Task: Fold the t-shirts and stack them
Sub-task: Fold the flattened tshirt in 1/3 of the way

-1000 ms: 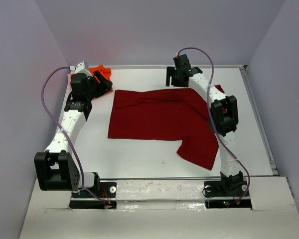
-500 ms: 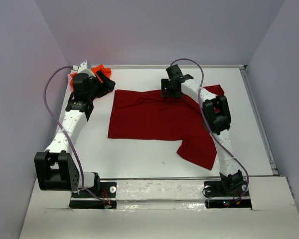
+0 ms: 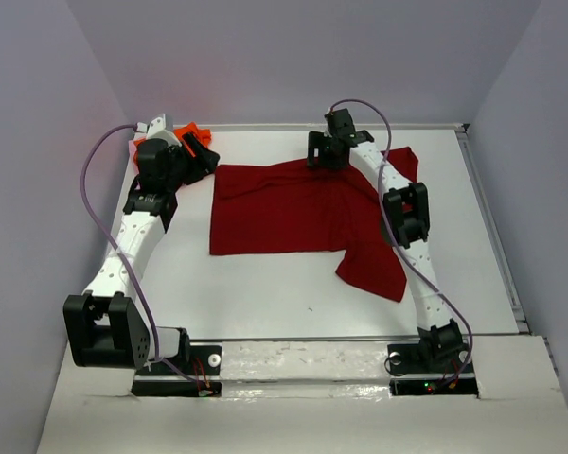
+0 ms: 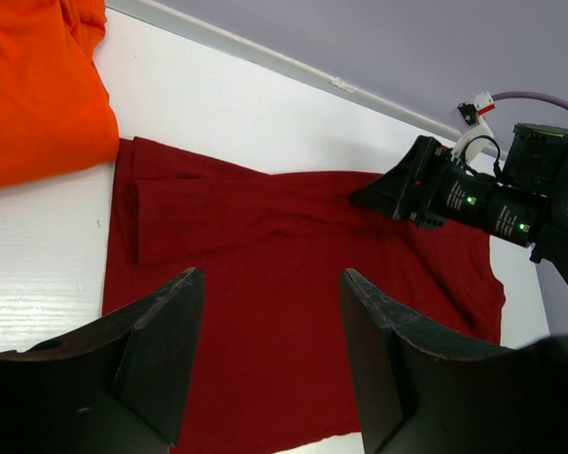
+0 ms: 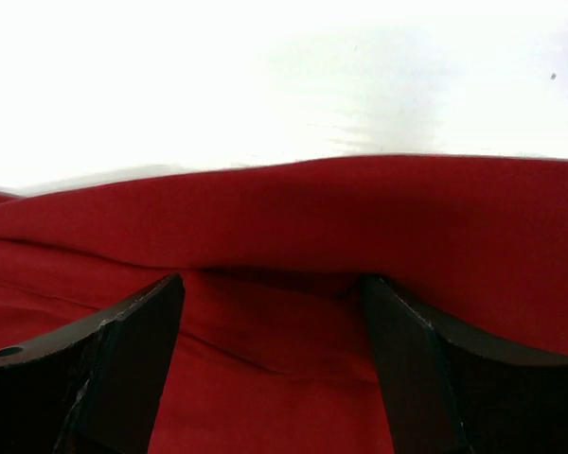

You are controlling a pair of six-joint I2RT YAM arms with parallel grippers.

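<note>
The top camera sits high up at the near end and looks down on the whole white table (image 3: 265, 284). The left wrist camera looks out between its own fingers (image 4: 151, 359), over the red shirt (image 4: 293, 312) from a little way off. The right wrist camera is very close to the same shirt, maybe just above its edge. All three views share that shirt.

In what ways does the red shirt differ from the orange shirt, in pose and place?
The red shirt lies spread mostly flat across the middle of the table; the orange shirt sits bunched in the far left corner. The red shirt shows a sleeve pointing toward the near edge; the orange shirt shows no clear sleeve. The open right claw straddles the red shirt's far edge; no claw holds the orange shirt. Both are plain cloth.
</note>
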